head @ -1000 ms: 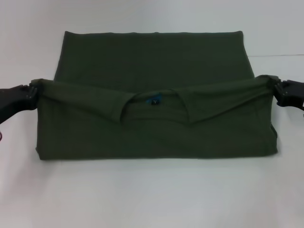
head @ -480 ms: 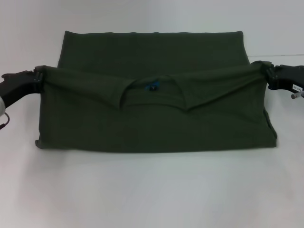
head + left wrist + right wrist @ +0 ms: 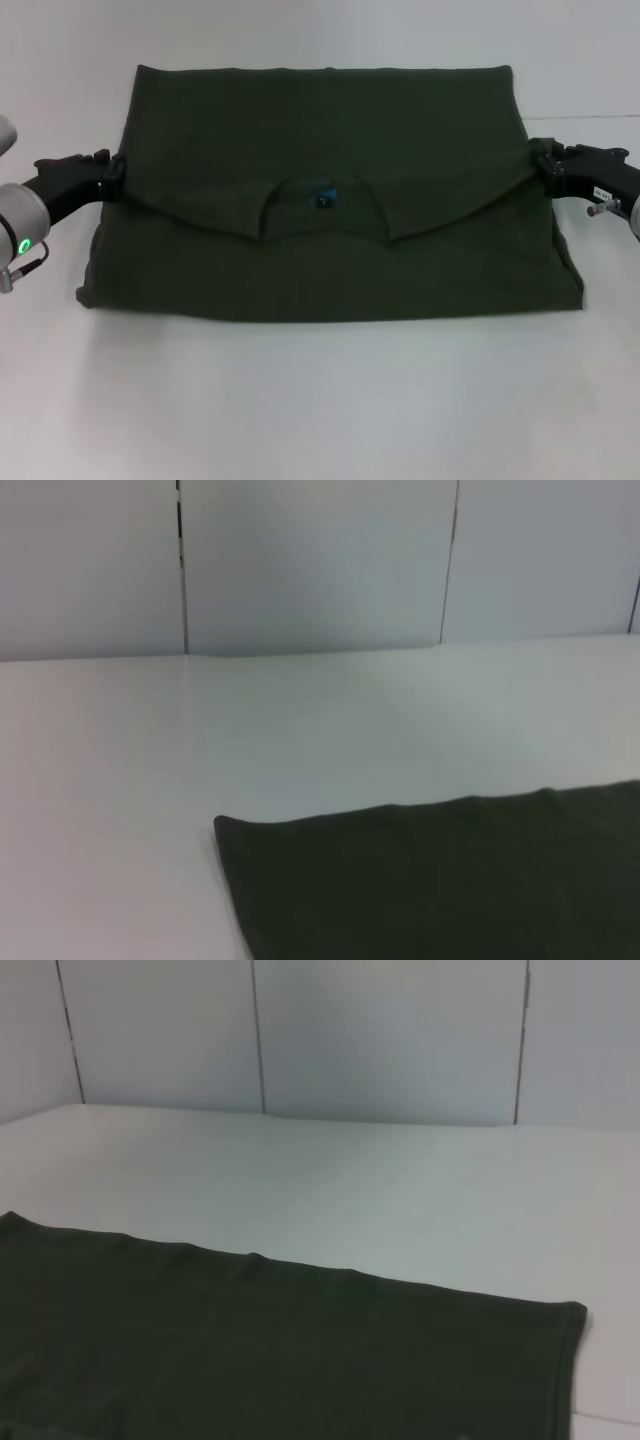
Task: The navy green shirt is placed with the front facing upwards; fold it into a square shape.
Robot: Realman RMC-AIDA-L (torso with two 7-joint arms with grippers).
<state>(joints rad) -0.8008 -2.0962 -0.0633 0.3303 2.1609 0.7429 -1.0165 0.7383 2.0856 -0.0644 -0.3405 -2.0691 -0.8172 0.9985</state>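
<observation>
**Both grippers pinch the folded shirt's outer corners**

Where the folded-over layer of cloth ends at the left of the head view, the left gripper (image 3: 112, 172) is closed on its corner, black fingers pressed together with the fabric drawn into a small peak between them. At the right of the frame the right gripper (image 3: 541, 163) does the same on the opposite corner, fingers closed on the cloth. Behind each gripper a black wrist runs out toward the frame edge, the left one ending in a grey arm segment with a small green light.

Between the two grippers, the navy green shirt (image 3: 320, 130) lies across the middle of the white table (image 3: 320, 400), filling most of the frame's width. Its near portion is doubled over, and the folded layer's edge sags in a shallow curve from one gripper to the other. At the centre of that edge sits the neckline with a small blue neck label (image 3: 322, 193). No chest lettering shows.

Each wrist view shows only a far corner of the shirt lying flat on the table, with grey wall panels (image 3: 320, 560) beyond.
</observation>
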